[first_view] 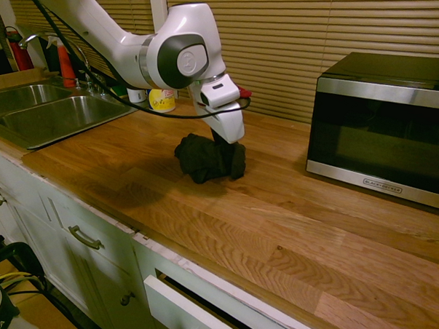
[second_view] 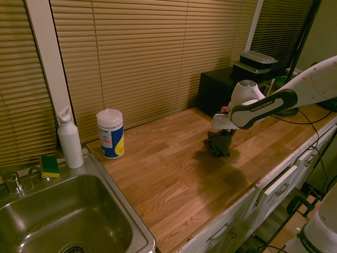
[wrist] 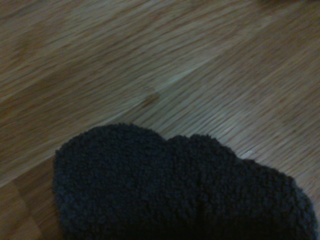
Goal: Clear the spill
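We are gripping the dark cloth (first_view: 208, 158) in the gripper (first_view: 220, 139), its fingers clenched on the bunched top, and pressing the wad onto the wooden counter (first_view: 295, 234). The spill is not showing in any view; we are judging it hidden under the cloth or already wiped. In the wrist view only bare grain is lying at twelve o'clock of the cloth (wrist: 175, 190). Risks: we may be rubbing beside the blotches, smearing them along the grain, or losing the loosely pinched cloth mid-stroke.
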Controlling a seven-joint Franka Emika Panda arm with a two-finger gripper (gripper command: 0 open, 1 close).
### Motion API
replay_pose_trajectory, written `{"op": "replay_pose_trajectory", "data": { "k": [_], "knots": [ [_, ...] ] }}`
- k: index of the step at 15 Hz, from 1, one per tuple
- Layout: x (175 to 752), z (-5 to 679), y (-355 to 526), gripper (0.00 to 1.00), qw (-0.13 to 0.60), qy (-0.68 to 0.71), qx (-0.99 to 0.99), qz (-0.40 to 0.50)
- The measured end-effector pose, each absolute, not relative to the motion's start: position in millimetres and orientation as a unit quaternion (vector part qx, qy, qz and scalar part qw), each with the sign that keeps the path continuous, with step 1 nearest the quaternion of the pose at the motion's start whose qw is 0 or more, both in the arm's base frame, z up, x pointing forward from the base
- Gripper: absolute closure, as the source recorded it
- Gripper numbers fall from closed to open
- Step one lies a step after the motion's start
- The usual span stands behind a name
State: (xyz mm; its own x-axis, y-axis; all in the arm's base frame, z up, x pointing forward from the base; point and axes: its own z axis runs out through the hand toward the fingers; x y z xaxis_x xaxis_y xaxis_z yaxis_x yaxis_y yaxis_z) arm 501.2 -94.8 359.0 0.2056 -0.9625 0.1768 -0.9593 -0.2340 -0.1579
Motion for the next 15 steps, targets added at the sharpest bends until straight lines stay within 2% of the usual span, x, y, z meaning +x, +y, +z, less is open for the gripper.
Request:
{"op": "replay_pose_trajectory", "data": {
  "k": [15],
  "knots": [
    [500,382,117,1.00,0.010,0.531,-0.839,-0.119]
  ]
}}
